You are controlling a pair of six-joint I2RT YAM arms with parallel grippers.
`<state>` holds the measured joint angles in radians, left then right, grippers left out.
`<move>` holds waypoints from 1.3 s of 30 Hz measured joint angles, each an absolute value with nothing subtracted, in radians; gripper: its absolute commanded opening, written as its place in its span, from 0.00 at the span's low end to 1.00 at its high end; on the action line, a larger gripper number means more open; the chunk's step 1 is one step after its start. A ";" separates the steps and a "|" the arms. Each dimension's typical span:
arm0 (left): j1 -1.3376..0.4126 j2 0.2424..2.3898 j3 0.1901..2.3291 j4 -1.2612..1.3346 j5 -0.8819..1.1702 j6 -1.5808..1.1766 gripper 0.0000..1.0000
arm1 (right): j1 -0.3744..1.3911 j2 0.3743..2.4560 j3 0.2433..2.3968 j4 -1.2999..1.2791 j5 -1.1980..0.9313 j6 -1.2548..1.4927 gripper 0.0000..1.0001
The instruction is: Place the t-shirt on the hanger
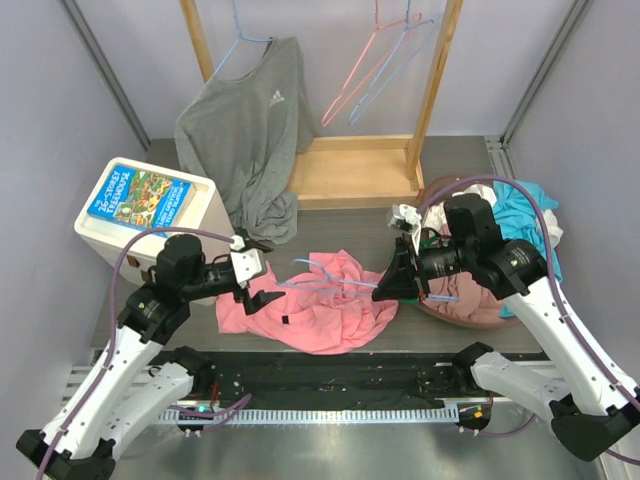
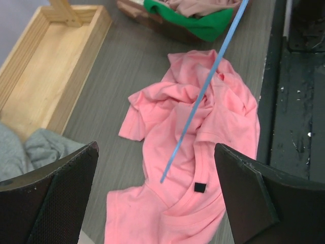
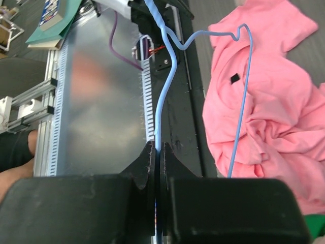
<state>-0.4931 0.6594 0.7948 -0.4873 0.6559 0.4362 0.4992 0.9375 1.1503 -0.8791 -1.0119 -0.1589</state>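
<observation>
Right jaws tight on the hanger (image 3: 161,101) over the t-shirt (image 3: 274,101); left jaws wide apart, empty, above its collar.

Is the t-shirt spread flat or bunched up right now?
Bunched up. The t-shirt lies in heaped wrinkles; only the collar end is fairly flat.

In the left wrist view the hanger (image 2: 201,96) shows as one bar only, running out at the top edge; the t-shirt (image 2: 228,122) is cut off below. The right hand (image 3: 157,152) leaves some of the hanger's wire in sight past its grip.
</observation>
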 measured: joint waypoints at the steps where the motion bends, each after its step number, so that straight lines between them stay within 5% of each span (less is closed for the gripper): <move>1: -0.497 0.663 0.792 -0.487 0.666 0.440 0.93 | 0.504 0.940 1.145 -0.879 -1.021 -0.159 0.01; 5: -0.534 0.691 0.792 -0.460 0.716 0.454 0.85 | 0.537 0.943 1.127 -0.855 -1.053 -0.149 0.01; 11: -0.629 0.744 0.780 -0.439 0.735 0.473 0.56 | 0.616 0.951 1.117 -0.764 -1.073 -0.105 0.01; 14: -0.635 0.751 0.779 -0.435 0.747 0.469 0.32 | 0.623 0.955 1.106 -0.759 -1.072 -0.099 0.03; 15: -0.636 0.751 0.779 -0.435 0.750 0.467 0.11 | 0.623 0.958 1.103 -0.754 -1.071 -0.099 0.06; 16: -0.639 0.751 0.779 -0.436 0.750 0.462 0.00 | 0.623 0.960 1.099 -0.749 -1.072 -0.099 0.10; 17: -0.640 0.751 0.778 -0.439 0.750 0.453 0.00 | 0.623 0.961 1.097 -0.744 -1.071 -0.099 0.24; 19: -0.642 0.750 0.777 -0.451 0.743 0.447 0.00 | 0.622 0.963 1.092 -0.726 -1.045 -0.091 0.38; 20: -0.644 0.749 0.776 -0.458 0.736 0.442 0.00 | 0.623 0.963 1.090 -0.712 -1.028 -0.093 0.76; 21: -0.646 0.748 0.775 -0.467 0.733 0.433 0.00 | 0.626 0.965 1.090 -0.702 -1.000 -0.094 0.90; 31: -0.647 0.802 0.805 -0.564 0.662 0.353 0.00 | 0.661 1.136 1.265 -0.713 -0.635 -0.269 0.90; 39: -0.647 0.851 0.828 -0.600 0.629 0.336 0.00 | 0.760 1.232 1.327 -0.796 -0.587 -0.476 0.82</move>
